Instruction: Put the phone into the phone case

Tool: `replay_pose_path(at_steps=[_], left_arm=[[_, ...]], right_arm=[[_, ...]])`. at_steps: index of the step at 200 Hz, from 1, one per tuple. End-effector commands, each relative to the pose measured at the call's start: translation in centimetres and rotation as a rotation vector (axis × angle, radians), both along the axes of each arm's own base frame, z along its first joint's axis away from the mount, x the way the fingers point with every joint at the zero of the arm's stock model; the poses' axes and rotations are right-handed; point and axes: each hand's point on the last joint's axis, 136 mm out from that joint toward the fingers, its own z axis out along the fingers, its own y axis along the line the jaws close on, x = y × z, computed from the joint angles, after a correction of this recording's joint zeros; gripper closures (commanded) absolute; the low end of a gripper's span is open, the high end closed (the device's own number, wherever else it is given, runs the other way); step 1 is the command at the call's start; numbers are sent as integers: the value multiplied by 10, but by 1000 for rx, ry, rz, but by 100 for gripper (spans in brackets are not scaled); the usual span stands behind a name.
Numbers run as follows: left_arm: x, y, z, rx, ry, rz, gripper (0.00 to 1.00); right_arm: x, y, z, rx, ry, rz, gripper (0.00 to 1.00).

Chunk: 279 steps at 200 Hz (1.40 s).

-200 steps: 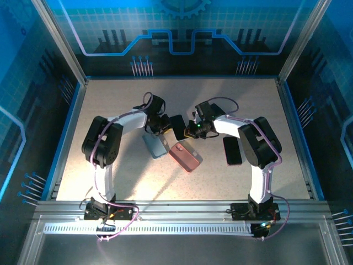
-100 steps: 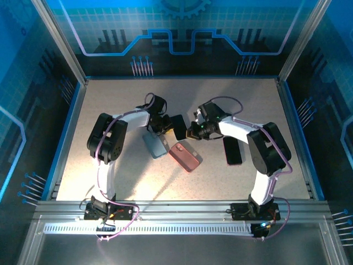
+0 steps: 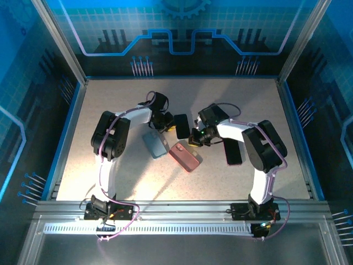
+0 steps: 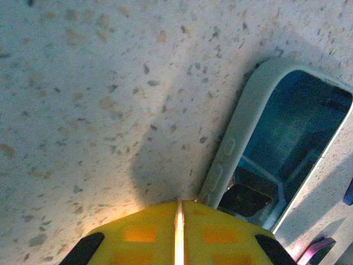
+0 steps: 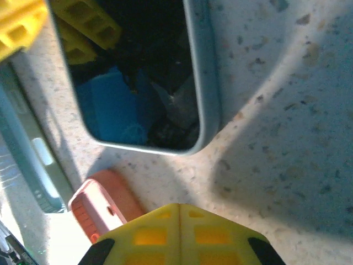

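Your left fingers (image 4: 143,237) and right fingers (image 5: 215,237) are nearly closed, empty. The phone (image 3: 181,126) lies between them, lengthwise away from you, with the case (image 3: 155,144) near its left.

- The far strip of the table (image 3: 182,91) lies bare from the left side to the right, giving open passage.
- At centre the dark phone (image 3: 181,126) is hemmed in, with the left gripper (image 3: 167,123) and the right gripper (image 3: 193,138) close on either side.
- Just nearer, the blue case (image 3: 155,144) and the pink case (image 3: 185,157) lie side by side with a narrow gap between them.
- A second black phone (image 3: 232,150) lies right of centre.
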Motion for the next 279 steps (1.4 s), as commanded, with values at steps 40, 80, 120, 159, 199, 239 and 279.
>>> replay_pose_path(at_steps=[40,80,120,159,199,239,279], left_arm=[[32,-21,-9,-73,-75,18,88],[39,-22,-11,-75,-75,30,88],[50,-25,-12,-76,-75,38,88],[63,-27,-13,-84,-80,58,88],[72,-24,-13,-87,-82,76,87],[77,-17,-13,-86,-83,92,87],[75,-16,-15,-88,-75,95,87]], right_arm=[[20,19,-6,29,-9,9,100],[41,24,-7,23,-31,1,100],[64,23,-2,35,-52,-29,100],[86,17,2,40,-74,-58,100],[109,11,3,37,-86,-74,100],[124,6,3,32,-94,-77,100],[128,-4,0,22,-89,-83,100]])
